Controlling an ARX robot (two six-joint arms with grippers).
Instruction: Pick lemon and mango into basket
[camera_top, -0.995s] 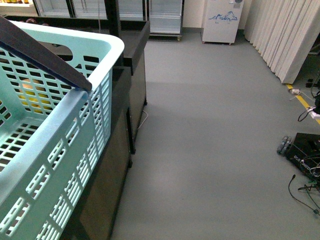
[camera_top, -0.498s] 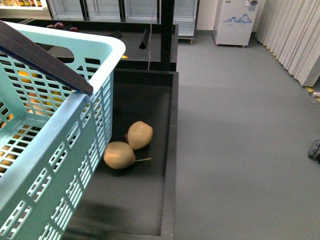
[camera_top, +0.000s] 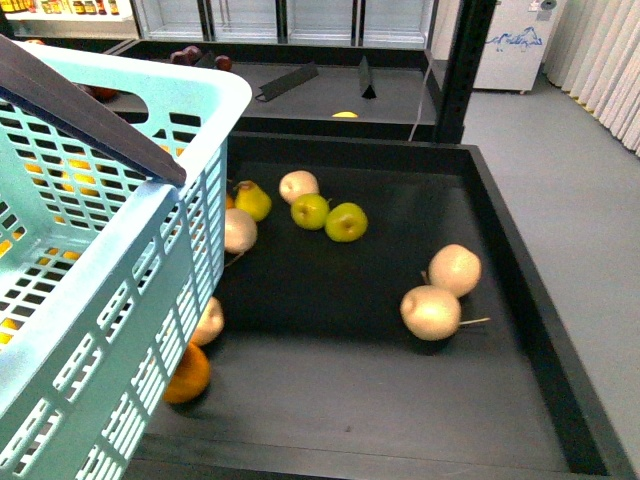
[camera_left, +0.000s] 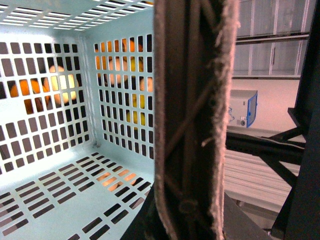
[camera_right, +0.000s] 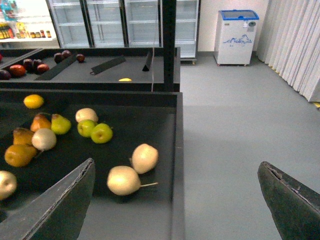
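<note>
The pale turquoise basket fills the left of the front view, held up, its dark handle clamped in my left gripper. In the left wrist view its slotted bottom is bare, and orange and yellow fruit show through the wall slots. A small yellow oval, seemingly the lemon, lies at the far end of the black tray. A larger yellow-orange fruit, possibly the mango, lies half hidden behind the basket. My right gripper hangs open over the tray's edge, holding nothing.
The tray also holds pears, two green apples and several pale round fruits. A rear shelf carries dark red fruit and a small yellow item. A black post stands at the back, with grey floor to the right.
The front view has swung left, from open grey floor to the fruit tray, with more fruit coming into sight. The basket keeps its place in the view.
</note>
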